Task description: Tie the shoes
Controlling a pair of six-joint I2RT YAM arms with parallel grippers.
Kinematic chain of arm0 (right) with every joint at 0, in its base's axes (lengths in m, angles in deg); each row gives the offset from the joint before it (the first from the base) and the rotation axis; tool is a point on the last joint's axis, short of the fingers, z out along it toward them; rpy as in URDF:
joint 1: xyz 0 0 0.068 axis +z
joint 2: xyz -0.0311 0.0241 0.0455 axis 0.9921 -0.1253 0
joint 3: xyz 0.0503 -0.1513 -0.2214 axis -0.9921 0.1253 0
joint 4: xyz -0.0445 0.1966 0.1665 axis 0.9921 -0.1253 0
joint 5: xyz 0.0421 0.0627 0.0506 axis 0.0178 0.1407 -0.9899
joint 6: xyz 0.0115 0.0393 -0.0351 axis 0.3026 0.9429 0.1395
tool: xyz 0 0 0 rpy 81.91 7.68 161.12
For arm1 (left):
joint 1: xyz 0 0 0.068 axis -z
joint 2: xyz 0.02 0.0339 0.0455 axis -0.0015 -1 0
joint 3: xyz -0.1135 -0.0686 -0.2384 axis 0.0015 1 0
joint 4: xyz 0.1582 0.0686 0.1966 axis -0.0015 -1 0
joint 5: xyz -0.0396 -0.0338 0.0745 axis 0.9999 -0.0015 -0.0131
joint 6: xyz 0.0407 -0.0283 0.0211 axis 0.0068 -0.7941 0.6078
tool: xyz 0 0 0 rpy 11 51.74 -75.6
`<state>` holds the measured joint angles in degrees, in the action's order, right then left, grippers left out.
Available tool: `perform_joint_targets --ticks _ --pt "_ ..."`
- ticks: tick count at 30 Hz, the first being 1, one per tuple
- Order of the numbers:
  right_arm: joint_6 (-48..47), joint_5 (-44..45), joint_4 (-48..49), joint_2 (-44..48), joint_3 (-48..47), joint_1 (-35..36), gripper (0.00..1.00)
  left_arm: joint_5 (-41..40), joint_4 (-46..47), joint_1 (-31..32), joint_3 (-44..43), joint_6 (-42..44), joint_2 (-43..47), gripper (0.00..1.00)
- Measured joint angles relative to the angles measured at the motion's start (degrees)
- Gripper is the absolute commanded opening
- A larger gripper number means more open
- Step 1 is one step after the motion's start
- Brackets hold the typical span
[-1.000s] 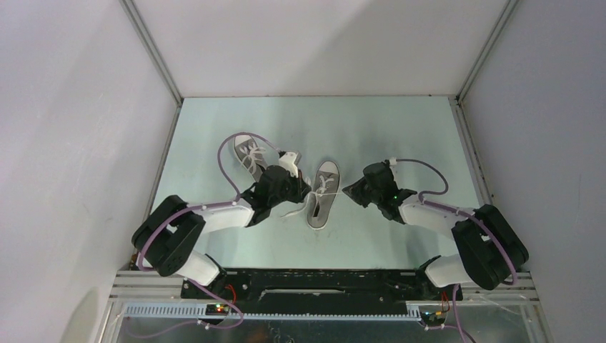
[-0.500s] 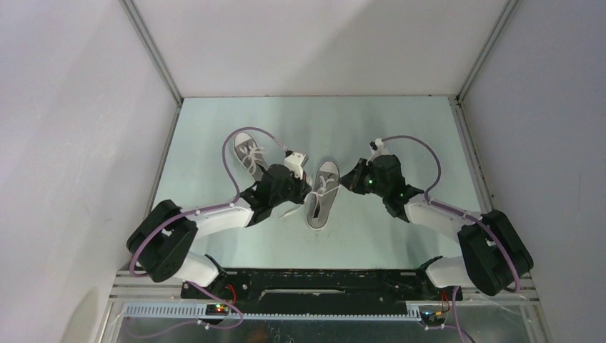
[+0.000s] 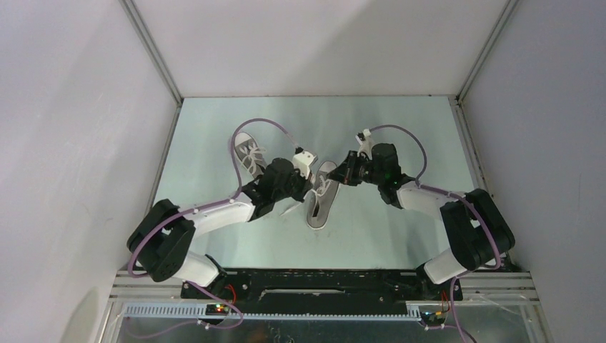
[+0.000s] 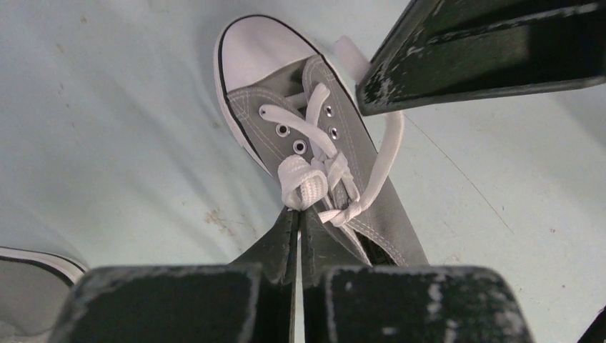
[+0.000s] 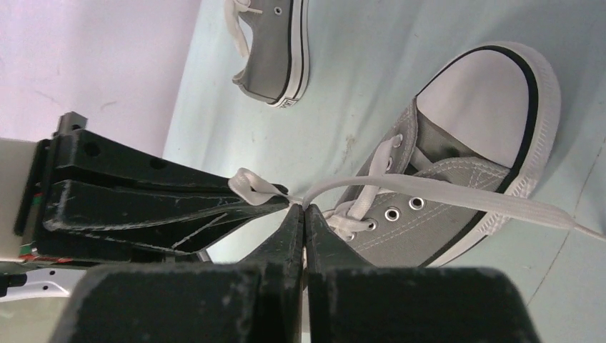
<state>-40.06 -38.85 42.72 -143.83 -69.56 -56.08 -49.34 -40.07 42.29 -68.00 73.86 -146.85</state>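
**Soft lace pinched from both sides over the middle sneaker**

At ten o'clock on the pale green table top [image 3: 400, 128], well apart from both claws: one small grey low-top canvas sneaker with a white rubber toe cap [image 3: 249, 153], laces in a loose tangle, not in hand. Next, the black two-finger left gripper [image 4: 296, 214], reaching in from eight o'clock, fingers pressed together on a folded loop of flat white lace [image 4: 300, 182] just above the eyelets. Beneath it, near the middle of the table, the second grey canvas sneaker of the pair [image 3: 321, 196], toe toward one o'clock, sole flat down. At two o'clock of that shoe, the black two-finger right gripper [image 5: 304, 211], likewise squeezed together on a strand of the same lace, just beside the left claw.

Judged light and easily dragged: small, unpinned, likely to slide or tip under a hard pull. Lace soft, flat and limp, apt to slip from smooth pads or lose its loop. Canvas upper pliant, rubber toe and sole firmer. Best taken at the lace itself, close to the crossing above the tongue, not at the shoe body.

In the way: mainly each claw for the other, crowded over the eyelets. Also the free lace end [image 5: 543, 211] trailing beside the sole, and the purple cables [image 3: 254, 123] arching over the wrists
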Motion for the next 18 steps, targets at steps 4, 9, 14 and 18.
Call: perform_joint_targets --ticks 4,9,14,18 --pt "2.8 -3.8 3.8 -3.3 -0.1 -1.1 0.01 0.2 -2.3 0.1 -2.4 3.6 -0.4 0.0" --pt "6.6 -7.7 8.3 -6.8 -0.1 -1.9 0.04 0.5 -5.1 0.4 -4.7 7.8 -1.8 0.0" --pt "8.7 -11.0 11.5 -8.2 -0.1 -2.7 0.1 0.6 -7.9 0.9 -7.3 10.6 -3.6 0.0" --pt "9.5 -12.5 13.5 -8.4 0.0 -3.0 0.13 1.4 -9.1 1.0 -8.8 11.2 -4.9 0.0"
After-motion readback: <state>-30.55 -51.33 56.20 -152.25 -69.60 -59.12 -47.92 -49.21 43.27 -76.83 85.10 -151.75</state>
